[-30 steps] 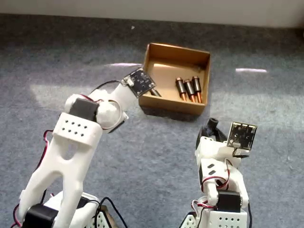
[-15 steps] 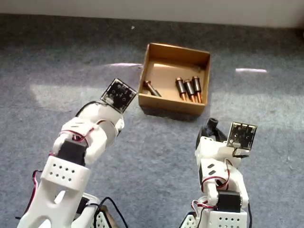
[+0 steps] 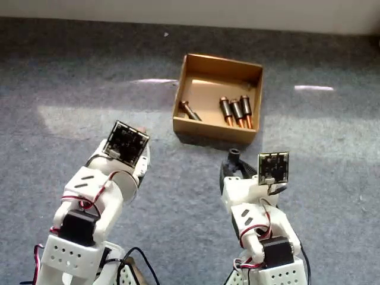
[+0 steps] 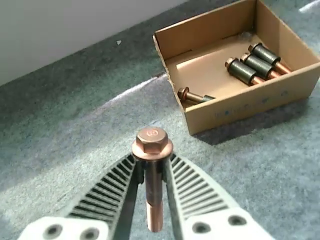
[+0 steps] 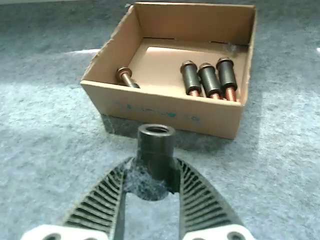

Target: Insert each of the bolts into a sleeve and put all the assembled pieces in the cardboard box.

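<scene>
Two claws full: my left claw (image 4: pixel 152 160) grips copper bolt (image 4: pixel 153 143), my right claw (image 5: pixel 154 165) grips black sleeve (image 5: pixel 156 142). Cardboard box (image 5: pixel 165 114) on far side, four pieces (image 5: pixel 210 80) inside.

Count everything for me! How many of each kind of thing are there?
Brown cardboard box: 1
Copper bolts fitted in dark sleeves, inside box: 3
Bare copper bolt inside box: 1
Bare copper bolt in left gripper: 1
Empty dark metal sleeve in right gripper: 1
Total: 7

Left end effector (image 4: pixel 152 160) withdrew from the cardboard box (image 3: pixel 214 132); right end effector (image 5: pixel 150 169) shifted left.
</scene>
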Controlling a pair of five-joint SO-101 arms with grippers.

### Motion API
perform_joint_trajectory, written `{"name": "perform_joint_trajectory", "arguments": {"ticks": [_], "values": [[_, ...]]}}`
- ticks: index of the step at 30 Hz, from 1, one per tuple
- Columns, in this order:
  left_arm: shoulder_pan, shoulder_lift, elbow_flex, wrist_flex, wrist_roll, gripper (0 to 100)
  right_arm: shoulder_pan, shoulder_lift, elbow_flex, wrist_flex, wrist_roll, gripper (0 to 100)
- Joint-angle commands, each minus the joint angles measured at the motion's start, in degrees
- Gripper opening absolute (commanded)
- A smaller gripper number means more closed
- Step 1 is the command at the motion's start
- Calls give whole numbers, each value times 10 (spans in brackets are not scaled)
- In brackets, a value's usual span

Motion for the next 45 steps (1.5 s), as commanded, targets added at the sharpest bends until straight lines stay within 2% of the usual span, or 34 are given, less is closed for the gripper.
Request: {"name": "perform_joint_trajectory", "arguments": {"ticks": [1, 9, 13, 18, 25, 28, 34, 45], "values": [[13, -54, -1, -12, 32, 40, -49, -10, -3, -35, 5, 6], [13, -104, -2, -18, 31, 7, -116, -9, 51, -179, 7, 6], [32, -130, 0, -74, 33, 7, -168, -9, 108, -262, 69, 6], [47, -134, -1, -165, 114, 7, -204, -8, 135, -302, 107, 6], [48, -134, -1, -255, 198, 10, -207, -7, 135, -307, 123, 6], [76, -134, -1, -281, 223, 10, -207, -7, 135, -305, 122, 6], [153, -133, -1, -285, 238, 7, -207, -7, 135, -297, 122, 6], [162, -133, 46, -286, 239, 10, -207, -7, 135, -300, 125, 6]]}}
